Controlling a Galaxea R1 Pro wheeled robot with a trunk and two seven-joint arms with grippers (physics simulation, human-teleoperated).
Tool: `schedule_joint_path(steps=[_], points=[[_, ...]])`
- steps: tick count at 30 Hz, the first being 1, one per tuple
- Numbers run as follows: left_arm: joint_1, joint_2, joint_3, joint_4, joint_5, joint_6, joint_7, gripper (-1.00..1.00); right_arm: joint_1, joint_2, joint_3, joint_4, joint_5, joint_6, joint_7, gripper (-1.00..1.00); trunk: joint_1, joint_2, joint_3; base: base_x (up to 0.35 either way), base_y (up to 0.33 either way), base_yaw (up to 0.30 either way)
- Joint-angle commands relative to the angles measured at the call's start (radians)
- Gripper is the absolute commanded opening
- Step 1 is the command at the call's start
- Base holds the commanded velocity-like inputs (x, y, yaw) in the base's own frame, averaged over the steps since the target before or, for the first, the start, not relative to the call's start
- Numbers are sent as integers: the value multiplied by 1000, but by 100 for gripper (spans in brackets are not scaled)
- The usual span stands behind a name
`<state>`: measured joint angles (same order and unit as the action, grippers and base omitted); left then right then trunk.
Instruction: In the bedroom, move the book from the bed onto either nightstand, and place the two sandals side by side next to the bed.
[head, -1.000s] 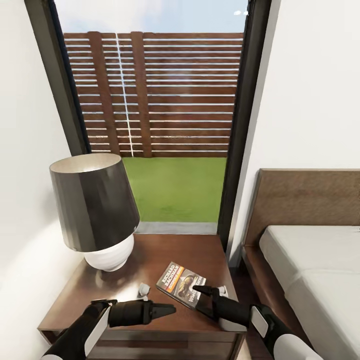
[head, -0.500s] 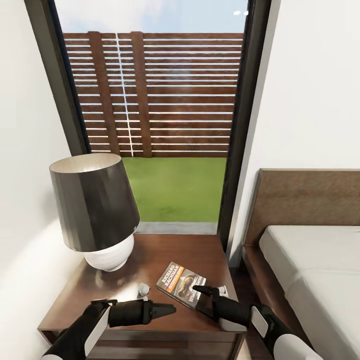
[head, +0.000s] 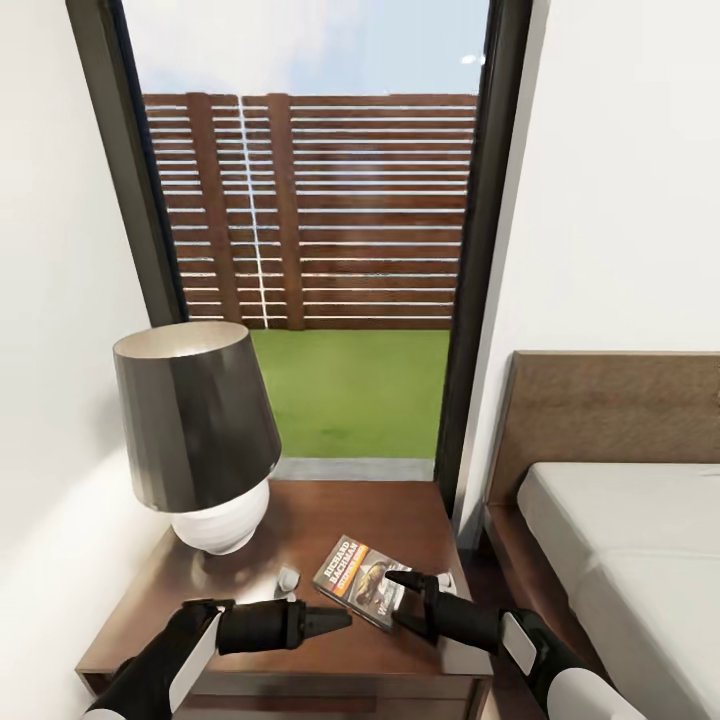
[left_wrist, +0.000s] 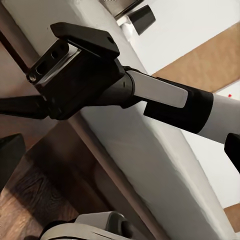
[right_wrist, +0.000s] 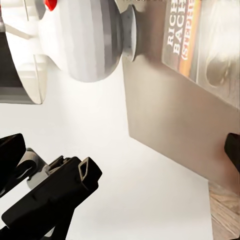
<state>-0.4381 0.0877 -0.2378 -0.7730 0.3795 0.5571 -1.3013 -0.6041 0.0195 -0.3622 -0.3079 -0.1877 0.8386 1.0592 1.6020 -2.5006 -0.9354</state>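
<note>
The book (head: 358, 578), dark with white "RICHARD BACHMAN" lettering and an orange stripe, lies flat on the nightstand (head: 330, 655) beside the bed (head: 620, 540). My right gripper (head: 393, 597) is open, its two black fingers spread over the book's end nearest the bed. I cannot tell whether they touch the cover. The right wrist view shows the book (right_wrist: 210, 45) on the glossy top at the upper right. My left gripper (head: 343, 618) hovers low over the nightstand's front, left of the book, open and holding nothing. The sandals are out of view.
A lamp (head: 195, 430) with a dark shade and white ribbed base stands at the nightstand's back left. A small white object (head: 288, 577) lies between lamp and book. A tall dark-framed window (head: 320, 250) is behind, and white walls stand on both sides. The headboard (head: 610, 405) rises at right.
The whole picture has shifted down and shrunk a little, so the camera has moved. The book lies as before and both grippers keep their poses.
</note>
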Motion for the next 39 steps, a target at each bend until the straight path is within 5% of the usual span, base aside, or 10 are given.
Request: schedule_joint_path(steps=[1,39], points=[[-1,1,-5,0,9,10,0,100,0,0,-3,0,1,4,1,100,-1,0,3,0,0,0],[-1,1,-5,0,9,10,0,100,0,11,-1,-2,0,-3,4,100,-136,246,124,0,0,0]])
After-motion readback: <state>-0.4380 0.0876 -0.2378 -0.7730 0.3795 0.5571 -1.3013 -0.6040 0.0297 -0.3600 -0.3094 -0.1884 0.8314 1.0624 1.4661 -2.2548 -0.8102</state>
